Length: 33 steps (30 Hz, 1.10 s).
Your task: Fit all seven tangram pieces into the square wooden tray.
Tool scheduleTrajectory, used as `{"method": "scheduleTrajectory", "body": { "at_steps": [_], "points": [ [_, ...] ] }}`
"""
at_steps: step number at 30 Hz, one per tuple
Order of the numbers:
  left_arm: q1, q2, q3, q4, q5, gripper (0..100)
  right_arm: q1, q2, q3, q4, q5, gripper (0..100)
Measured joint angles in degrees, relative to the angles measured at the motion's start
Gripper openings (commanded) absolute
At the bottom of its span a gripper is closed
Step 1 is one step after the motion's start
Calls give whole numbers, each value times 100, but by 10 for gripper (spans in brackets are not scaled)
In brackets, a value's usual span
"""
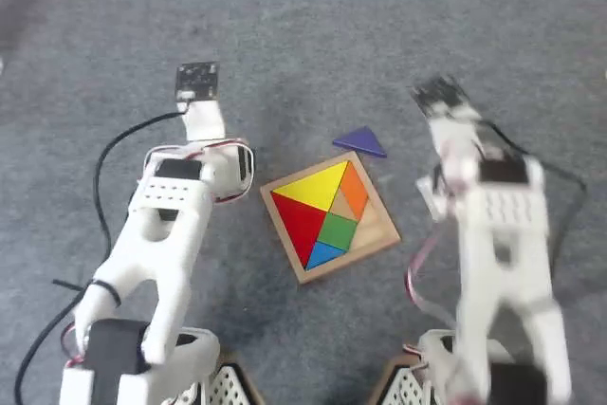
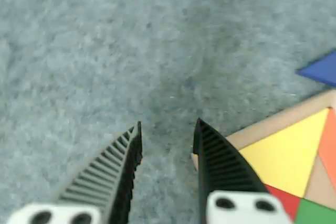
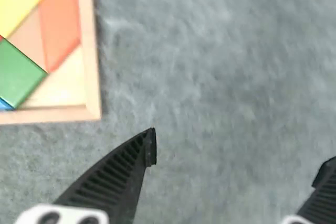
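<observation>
Square wooden tray (image 1: 376, 226), purple triangle (image 1: 361, 142) just outside, fuzzy grey mat (image 1: 285, 64)

No text, labels, numbers or signs can be read on anything in these three views.

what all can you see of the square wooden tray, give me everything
The square wooden tray looks like light, plain wood with a low raised rim. It lies flat on the grey carpet, turned corner-on like a diamond. Inside sit a yellow triangle, red triangle, orange piece, green square and small blue triangle, packed edge to edge. The floor by its right corner is bare wood. A purple triangle lies outside on the carpet by the far corner.
</observation>
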Motion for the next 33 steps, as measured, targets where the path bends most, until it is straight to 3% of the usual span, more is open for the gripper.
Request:
{"method": "scheduleTrajectory", "body": {
  "at_steps": [8, 12, 20, 29, 33],
  "points": [
    [-88, 0, 202, -290, 132, 163, -1345, 3499, -2963, 519, 1442, 457],
    [-88, 0, 202, -334, 79, 163, -1433, 4308, -3982, 404, 1530, 457],
    [88, 0, 202, -360, 53, 163, -1574, 5292, -4290, -914, 105, 457],
    [457, 0, 360, -360, 53, 163, -1749, 5556, -4299, -2277, -2013, 457],
    [457, 0, 396, -360, 53, 163, -1793, 5873, -4352, -2382, -2163, 457]
  ]
}}
